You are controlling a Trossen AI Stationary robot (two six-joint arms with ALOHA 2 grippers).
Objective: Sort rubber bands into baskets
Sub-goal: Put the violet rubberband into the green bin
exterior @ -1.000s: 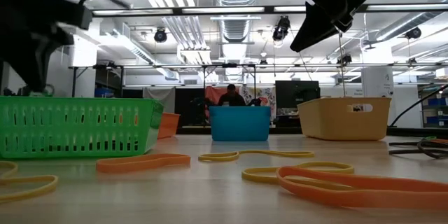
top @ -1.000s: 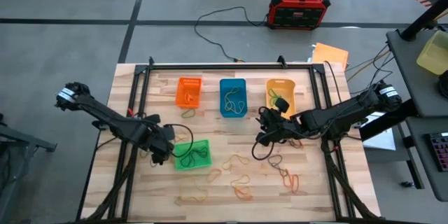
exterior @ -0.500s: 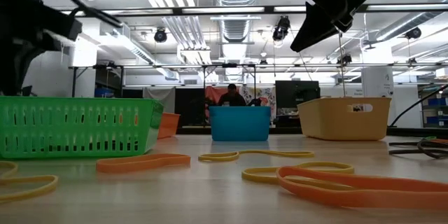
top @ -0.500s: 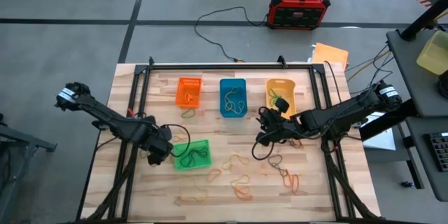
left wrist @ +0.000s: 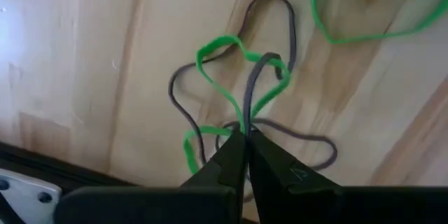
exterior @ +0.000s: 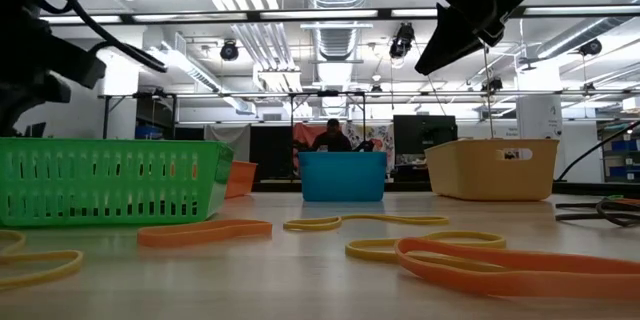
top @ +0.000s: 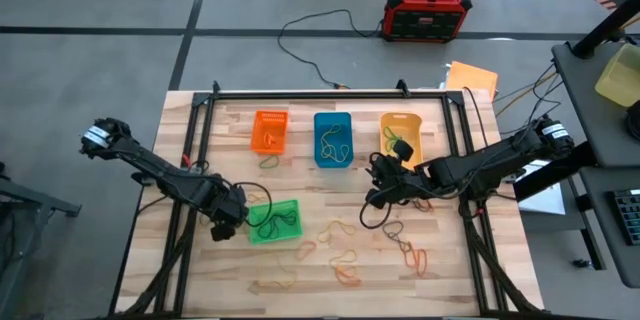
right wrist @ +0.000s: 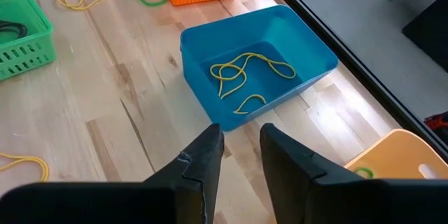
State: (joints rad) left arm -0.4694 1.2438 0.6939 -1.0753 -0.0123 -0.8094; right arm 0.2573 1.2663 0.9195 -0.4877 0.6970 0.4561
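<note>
Since the earlier frame, the left hand (top: 222, 228) is shifted slightly toward the front tabletop (top: 450, 280) edge, beside the green basket (top: 274, 220). It is closed on a green rubber band (left wrist: 231, 98) and a dark rubber band (left wrist: 269, 70). The right hand (right wrist: 234, 150) is held slightly parted and empty beside the blue basket (right wrist: 259, 59), where yellow rubber bands (right wrist: 241, 73) lie.

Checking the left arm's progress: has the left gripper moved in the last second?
Yes. In the high view the left gripper has shifted slightly toward the table's front edge.
</note>
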